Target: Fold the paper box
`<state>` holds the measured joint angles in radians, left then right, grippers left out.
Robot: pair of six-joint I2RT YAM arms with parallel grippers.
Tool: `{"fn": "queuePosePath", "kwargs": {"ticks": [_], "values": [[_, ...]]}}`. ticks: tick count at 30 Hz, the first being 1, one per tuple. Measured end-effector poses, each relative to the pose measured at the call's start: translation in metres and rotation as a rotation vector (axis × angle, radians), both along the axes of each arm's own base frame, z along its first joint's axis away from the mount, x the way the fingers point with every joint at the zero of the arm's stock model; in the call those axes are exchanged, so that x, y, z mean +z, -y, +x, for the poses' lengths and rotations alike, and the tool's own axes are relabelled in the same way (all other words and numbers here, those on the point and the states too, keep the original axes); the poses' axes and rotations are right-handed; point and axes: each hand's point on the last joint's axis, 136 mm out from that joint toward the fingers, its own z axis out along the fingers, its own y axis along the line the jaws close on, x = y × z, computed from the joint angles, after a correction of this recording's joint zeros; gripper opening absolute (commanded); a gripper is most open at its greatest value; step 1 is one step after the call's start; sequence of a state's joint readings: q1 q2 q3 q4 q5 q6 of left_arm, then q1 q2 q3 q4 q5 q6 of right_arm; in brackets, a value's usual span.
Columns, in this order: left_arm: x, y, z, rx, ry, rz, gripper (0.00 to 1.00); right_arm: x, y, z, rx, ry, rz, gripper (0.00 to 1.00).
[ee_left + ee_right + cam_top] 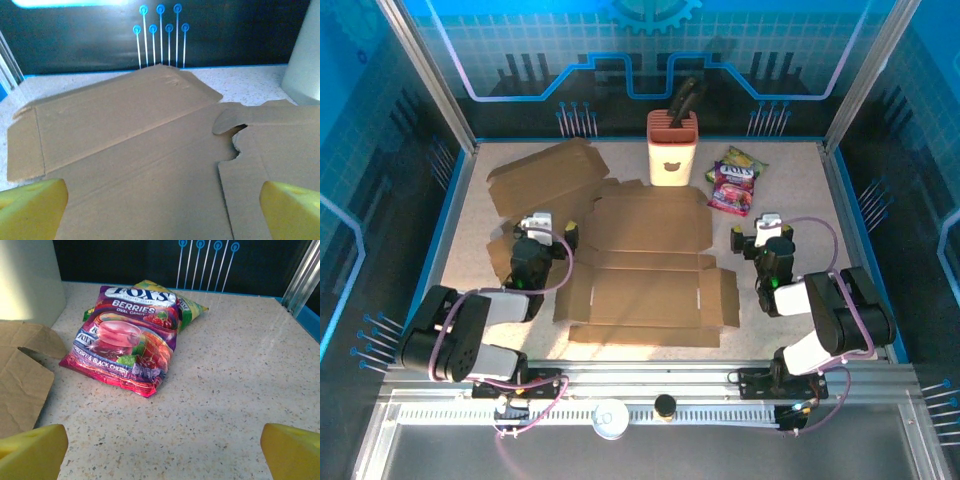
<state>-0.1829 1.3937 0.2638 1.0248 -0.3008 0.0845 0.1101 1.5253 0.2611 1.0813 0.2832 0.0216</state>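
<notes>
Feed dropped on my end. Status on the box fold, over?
Both grippers open, empty: left gripper at left edge of paper box, right gripper beside its right edge. Box flat, unfolded. Spare cardboard sheet abuts its far-left corner; candy bags clear.

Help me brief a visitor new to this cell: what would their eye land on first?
The unfolded cardboard box lies flat across the middle of the table, flanked by the open left gripper and right gripper. The bright purple candy bag lies far right, beside a cream holder at the back.

Paper box [645, 265] fills the middle; candy bags [125, 347], knife block [673, 150] stand behind.
</notes>
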Motion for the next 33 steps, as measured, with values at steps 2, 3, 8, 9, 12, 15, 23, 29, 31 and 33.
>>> {"fn": "queuePosePath", "kwargs": {"ticks": [2, 3, 8, 9, 12, 15, 23, 29, 31, 33], "values": [[0.002, -0.002, 0.000, 0.014, 0.009, 0.021, 0.99, 0.002, 0.000, -0.005, -0.002, 0.017, -0.006, 1.00], [0.003, -0.004, -0.001, 0.024, 0.012, 0.028, 0.99, 0.004, -0.001, -0.010, -0.007, 0.023, -0.017, 1.00], [0.021, -0.007, -0.008, 0.047, 0.058, 0.048, 0.99, 0.055, -0.017, -0.023, 0.025, 0.158, -0.057, 1.00], [0.030, -0.006, -0.010, 0.047, 0.078, 0.050, 0.99, 0.069, -0.018, -0.026, 0.025, 0.194, -0.060, 1.00], [0.057, -0.004, -0.016, 0.046, 0.120, 0.041, 0.99, 0.104, -0.016, -0.031, 0.009, 0.268, -0.066, 1.00], [0.092, -0.004, -0.019, 0.077, 0.132, -0.014, 0.99, 0.139, -0.012, -0.041, -0.009, 0.316, -0.058, 1.00], [0.139, -0.006, -0.048, 0.134, -0.010, -0.557, 0.82, 0.254, 0.008, -0.096, -0.044, 0.345, 0.382, 1.00], [0.060, 0.047, -0.090, 0.133, -0.482, -0.756, 0.71, 0.222, -0.028, -0.114, 0.025, -0.057, 0.626, 0.70], [0.039, 0.069, -0.118, 0.127, -0.609, -0.785, 0.69, 0.186, -0.050, -0.125, 0.045, -0.228, 0.701, 0.70], [0.022, 0.081, -0.143, 0.128, -0.687, -0.814, 0.66, 0.145, -0.076, -0.145, 0.068, -0.401, 0.747, 0.70]]}}
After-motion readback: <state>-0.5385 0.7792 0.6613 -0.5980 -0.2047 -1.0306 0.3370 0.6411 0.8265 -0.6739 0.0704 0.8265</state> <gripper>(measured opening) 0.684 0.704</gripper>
